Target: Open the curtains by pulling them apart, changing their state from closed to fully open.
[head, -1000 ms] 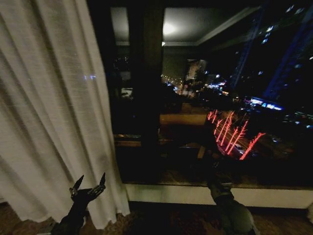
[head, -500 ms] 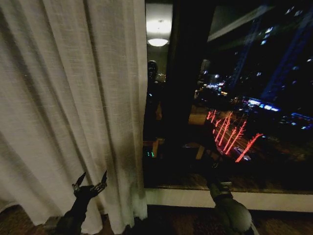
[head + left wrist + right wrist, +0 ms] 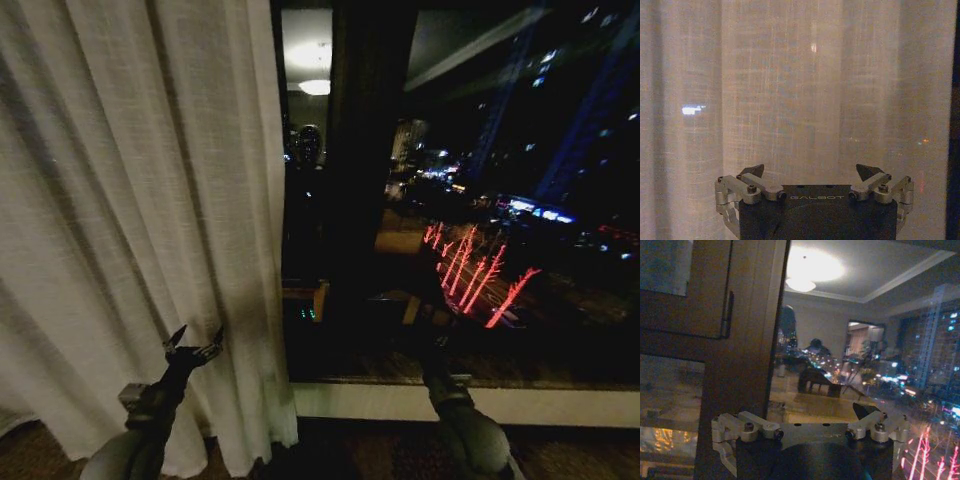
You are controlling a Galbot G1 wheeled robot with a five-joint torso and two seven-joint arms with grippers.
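**Curtain drawn aside, left gripper held out toward the fabric**

Since a second ago the view has swung, so the curtain (image 3: 140,220) now covers more of the head view's left half, and the left gripper (image 3: 194,345) has moved roughly level against its lower folds. Its fingers (image 3: 752,171) are spread apart, empty, pointing at the pleated cloth just ahead; whether the tips touch the fabric cannot be told. The sheer cream panel hangs to the floor (image 3: 380,450), its free edge beside the dark window frame (image 3: 365,180). The bare window (image 3: 510,180) shows city lights and a reflected ceiling lamp (image 3: 313,87). The right gripper (image 3: 812,420) hangs low before the glass near the sill (image 3: 540,405), fingers released, holding nothing.
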